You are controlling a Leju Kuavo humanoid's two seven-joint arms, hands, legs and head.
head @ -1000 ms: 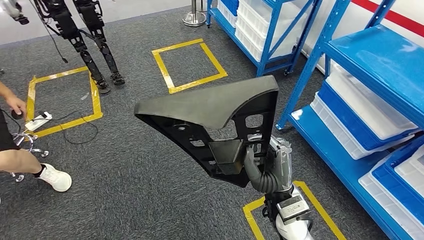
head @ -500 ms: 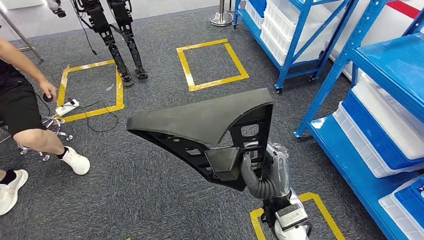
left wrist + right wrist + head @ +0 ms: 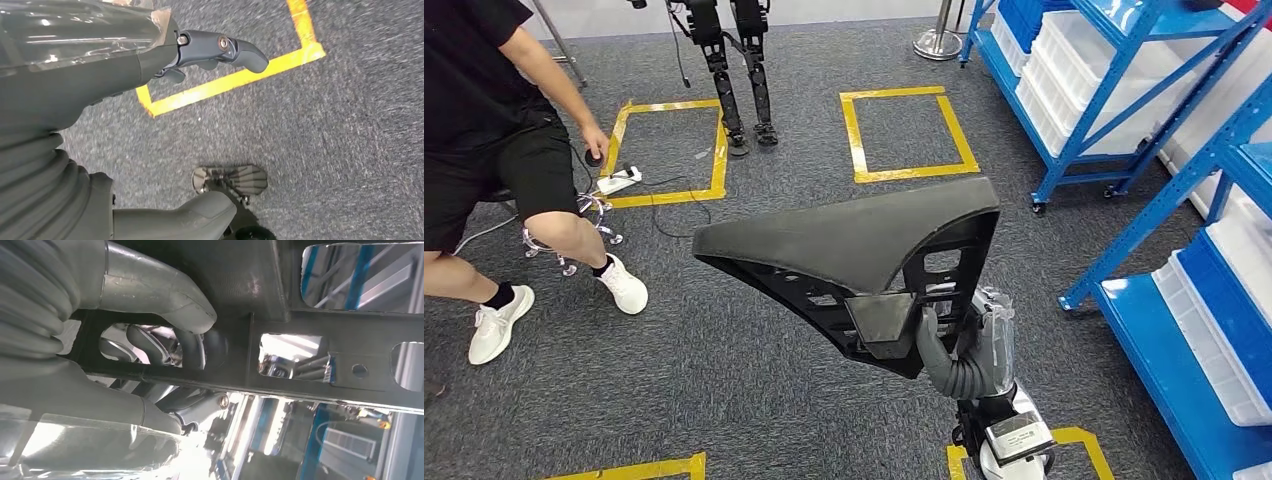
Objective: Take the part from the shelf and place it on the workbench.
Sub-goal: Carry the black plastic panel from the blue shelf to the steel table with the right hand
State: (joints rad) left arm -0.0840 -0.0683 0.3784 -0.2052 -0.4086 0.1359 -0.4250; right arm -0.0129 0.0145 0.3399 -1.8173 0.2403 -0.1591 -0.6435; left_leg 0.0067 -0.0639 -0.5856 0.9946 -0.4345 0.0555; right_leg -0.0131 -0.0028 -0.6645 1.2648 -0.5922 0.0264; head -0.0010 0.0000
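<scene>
Right hand (image 3: 969, 340) grips part (image 3: 844, 240); person (image 3: 494, 130), blue shelves (image 3: 1124, 120) flank it.

The grey carpeted floor (image 3: 724, 380) is viewed from high, facing forward and down. It is also seen close from the left wrist. The black ribbed plastic part (image 3: 300, 290), in the centre of the head view, is seen very near from the right wrist.

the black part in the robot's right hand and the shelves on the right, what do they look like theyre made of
The part looks like moulded black plastic: matte, with ribs and cut-out windows underneath; its top seems covered in a finely textured skin, possibly fabric or foam. The shelves look like blue painted steel, judging by the thin glossy uprights and diagonal braces. The right hand grips the part's frame.
</scene>
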